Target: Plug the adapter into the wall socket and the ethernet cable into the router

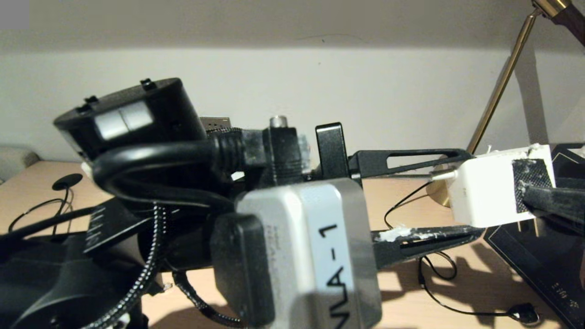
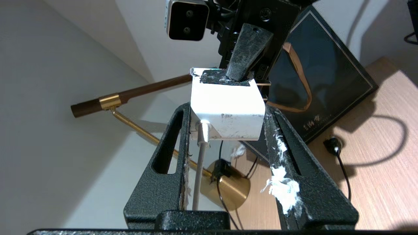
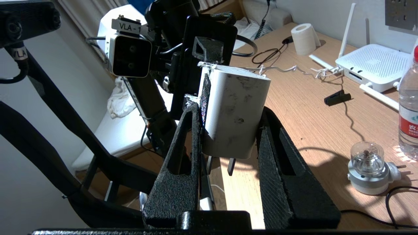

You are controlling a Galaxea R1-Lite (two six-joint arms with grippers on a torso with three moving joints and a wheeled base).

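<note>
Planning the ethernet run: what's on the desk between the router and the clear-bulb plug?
Right wrist view: a small black clip and a thin black cord.

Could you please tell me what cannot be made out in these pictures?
- Wall socket: right wrist view, cut off by the top edge.
- Router: not seen in head view, which the left arm fills.
- Adapter prongs: left wrist view, seen only edge-on at the right of its own body.

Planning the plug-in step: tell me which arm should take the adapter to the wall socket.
Right, probably. The right gripper is shut on the adapter at its dark face, the prongs hang free, and the wall socket shows in its wrist view. The left gripper sits at the cord end.
</note>
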